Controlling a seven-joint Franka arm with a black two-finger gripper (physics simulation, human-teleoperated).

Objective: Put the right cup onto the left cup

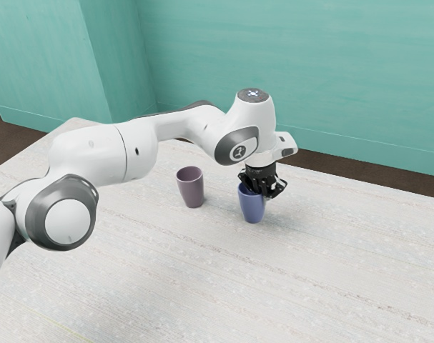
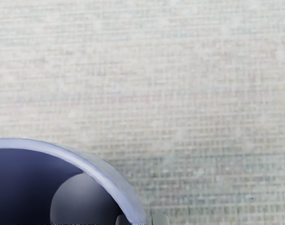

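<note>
The blue cup, the one toward the exterior view's right, stands upright on the table. My black gripper is down at its rim, shut on the cup wall with one finger inside and one outside. The wrist view has the curved rim of the blue cup at its lower edge, and the tips of my gripper on both sides of that rim. The mauve cup is upright with its mouth up, a short distance toward the exterior view's left, apart from the blue cup.
A pale, wood-grained table carries both cups. Its far edge runs behind them, with a teal wall beyond. My arm reaches over the table behind the mauve cup.
</note>
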